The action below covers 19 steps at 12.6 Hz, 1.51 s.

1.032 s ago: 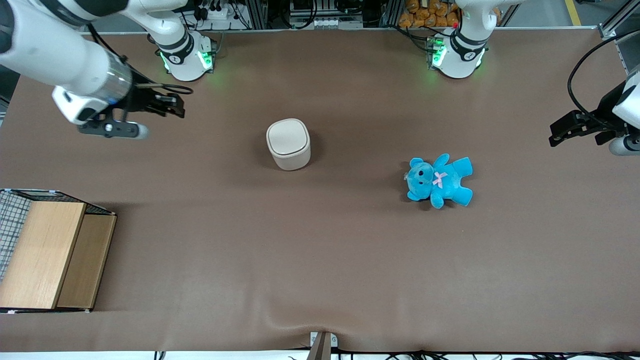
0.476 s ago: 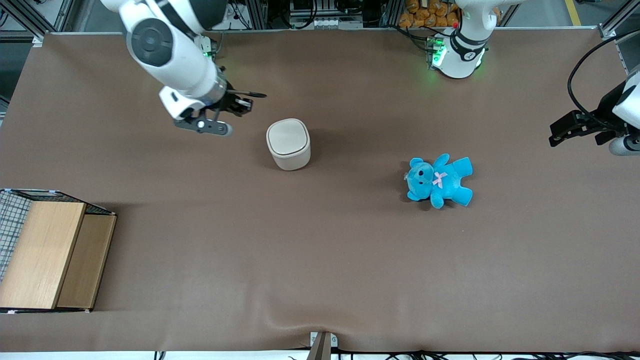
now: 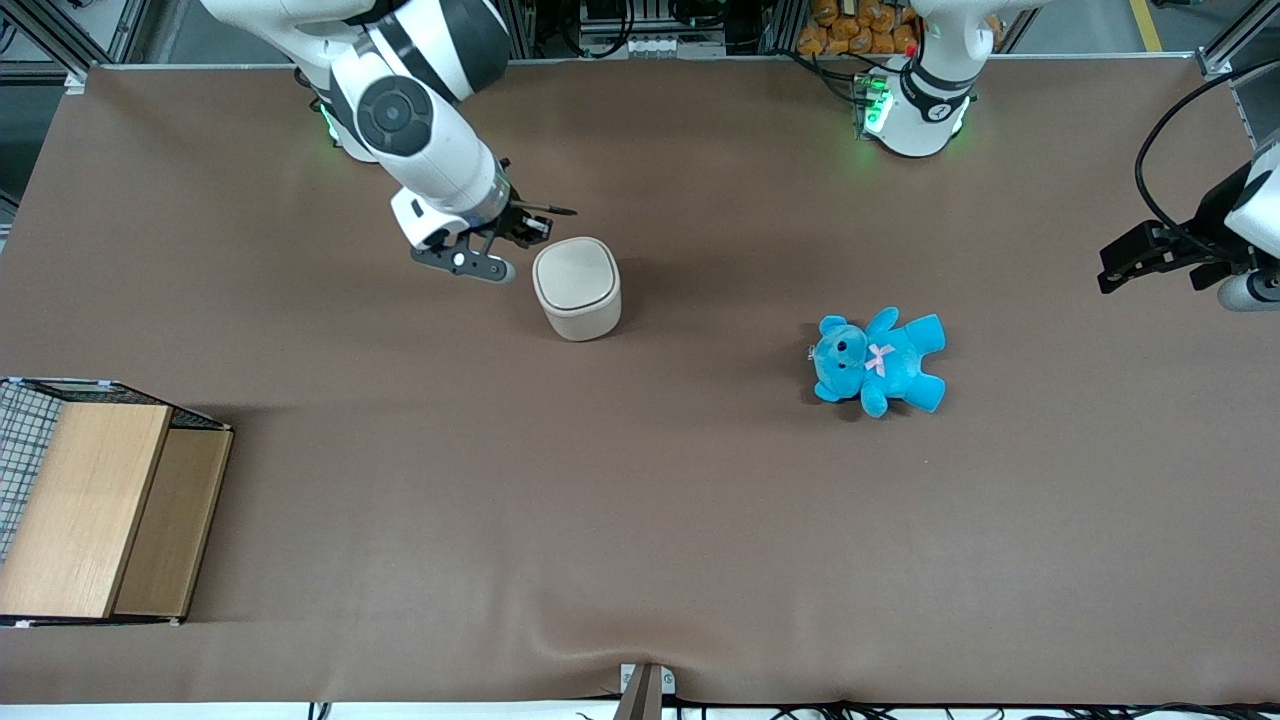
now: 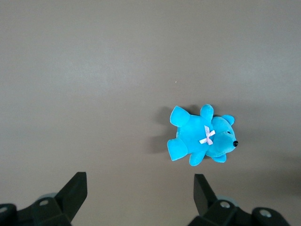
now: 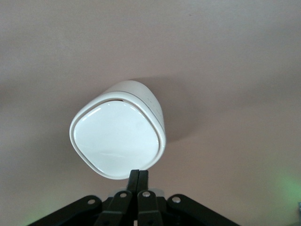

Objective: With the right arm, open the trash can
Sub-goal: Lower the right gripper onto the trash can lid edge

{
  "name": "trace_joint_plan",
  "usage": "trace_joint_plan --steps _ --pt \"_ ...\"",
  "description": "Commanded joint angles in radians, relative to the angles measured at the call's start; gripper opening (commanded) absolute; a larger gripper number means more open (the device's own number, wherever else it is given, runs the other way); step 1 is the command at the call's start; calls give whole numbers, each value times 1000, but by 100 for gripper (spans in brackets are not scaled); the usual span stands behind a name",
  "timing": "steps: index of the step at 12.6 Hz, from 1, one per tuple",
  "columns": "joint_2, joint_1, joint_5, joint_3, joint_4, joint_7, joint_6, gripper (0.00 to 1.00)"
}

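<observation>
Right arm [image 3: 420, 120] reaches over brown tabletop [image 3: 640, 520]. Black tool [image 3: 528, 228] hovers just beside trash can [image 3: 577, 288], at lid edge; fingers pressed together, holding nothing. Wrist view: fingertips [image 5: 138, 181] meet at rim of trash can [image 5: 118, 136]. Lid flat, closed. Can stands upright mid-tabletop. Blue teddy [image 3: 878, 362] lies well apart from tool, toward parked arm's end. Wooden box [image 3: 95, 505] sits nearer front camera than tool, at working arm's end.

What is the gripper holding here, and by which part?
Nothing. The gripper is shut and empty, hovering beside the trash can, its tips at the edge of the closed lid, toward the working arm's end.
</observation>
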Motion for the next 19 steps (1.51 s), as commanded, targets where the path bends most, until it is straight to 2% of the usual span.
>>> trace_joint_plan --steps 1,4,10,15,19 --pt "54 9 -18 4 0 19 60 0" --pt "104 21 -120 4 2 67 114 0" --pt "157 32 -136 4 0 71 158 0" --pt "176 43 -187 4 -9 113 160 0" --pt "188 47 -190 4 -10 116 161 0"
